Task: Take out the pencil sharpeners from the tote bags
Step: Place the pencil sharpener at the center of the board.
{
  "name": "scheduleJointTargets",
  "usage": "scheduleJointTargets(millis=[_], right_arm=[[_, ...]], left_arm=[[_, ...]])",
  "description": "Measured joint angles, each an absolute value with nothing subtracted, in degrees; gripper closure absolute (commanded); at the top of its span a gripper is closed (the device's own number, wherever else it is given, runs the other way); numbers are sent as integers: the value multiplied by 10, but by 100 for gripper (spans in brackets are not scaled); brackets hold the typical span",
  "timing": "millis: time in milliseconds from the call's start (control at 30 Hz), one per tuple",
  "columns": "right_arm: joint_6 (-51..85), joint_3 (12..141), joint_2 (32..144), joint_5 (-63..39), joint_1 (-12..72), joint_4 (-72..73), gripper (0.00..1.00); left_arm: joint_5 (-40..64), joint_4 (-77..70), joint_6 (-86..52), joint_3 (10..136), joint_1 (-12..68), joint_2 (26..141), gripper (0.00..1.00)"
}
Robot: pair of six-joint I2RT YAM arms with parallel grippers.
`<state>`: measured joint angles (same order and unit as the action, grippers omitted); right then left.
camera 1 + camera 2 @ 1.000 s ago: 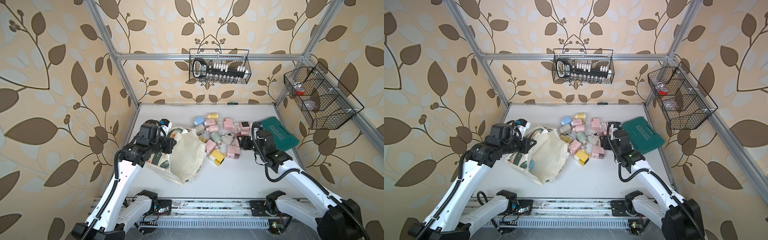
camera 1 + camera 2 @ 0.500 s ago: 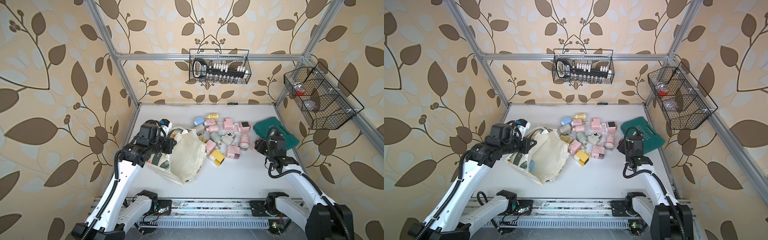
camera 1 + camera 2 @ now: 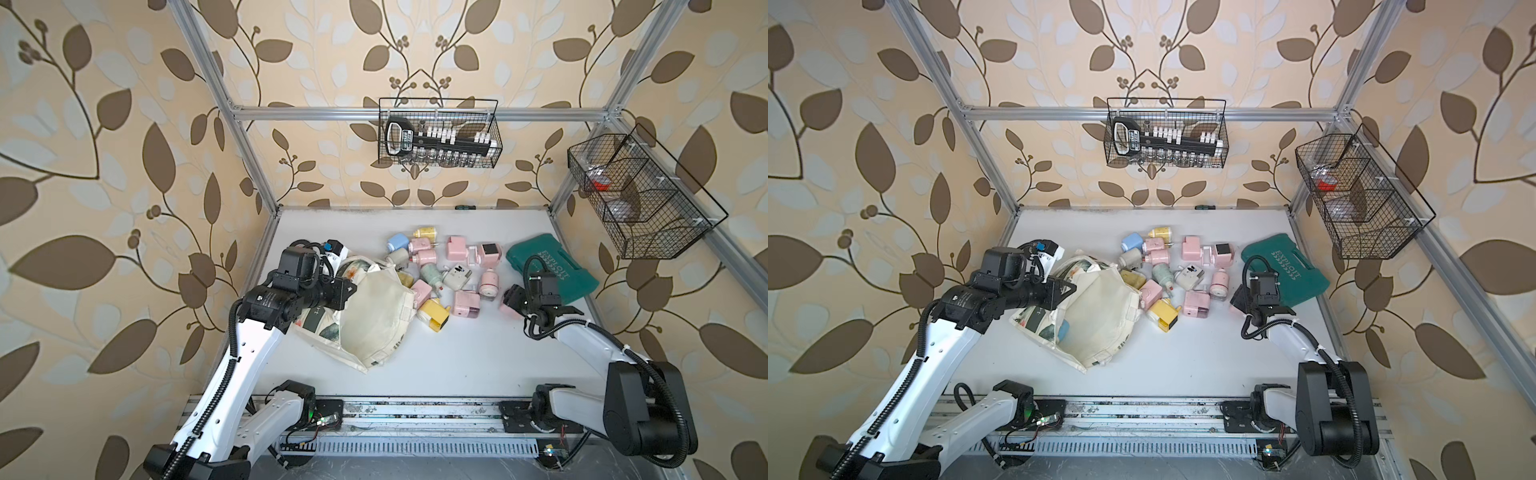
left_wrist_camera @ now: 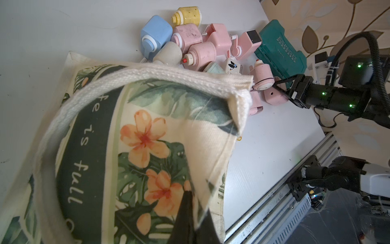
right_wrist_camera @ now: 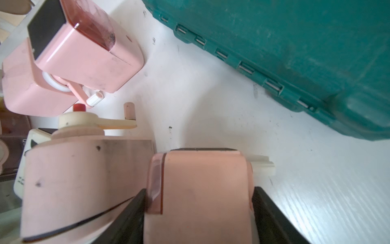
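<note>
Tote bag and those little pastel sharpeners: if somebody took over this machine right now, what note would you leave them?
Left gripper: shut on the tote bag, pinching its cloth edge.
Right gripper: shut on a pink sharpener, beside the teal case.
Done: a pile of sharpeners lies on the table, outside the bag.
Left: a blue shape shows inside the bag's mouth, probably another sharpener; check for more.
</note>
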<state>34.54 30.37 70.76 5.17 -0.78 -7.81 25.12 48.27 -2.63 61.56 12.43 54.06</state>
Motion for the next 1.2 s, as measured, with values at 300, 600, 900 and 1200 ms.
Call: scheduleJointTargets(millis=[300,600,900,1200], right_arm=[[345,313,720,43,-8,-79,17],[332,363,587,49,10,-125,20],[243,345,377,6,266,-27,26],[142,360,604,50,620,54,31]], left_arm=[[251,483,-17,616,124,535,100],[251,487,-1,615,124,535,100],[250,495,48,610,128,526,100],[217,518,104,608,128,488,100]])
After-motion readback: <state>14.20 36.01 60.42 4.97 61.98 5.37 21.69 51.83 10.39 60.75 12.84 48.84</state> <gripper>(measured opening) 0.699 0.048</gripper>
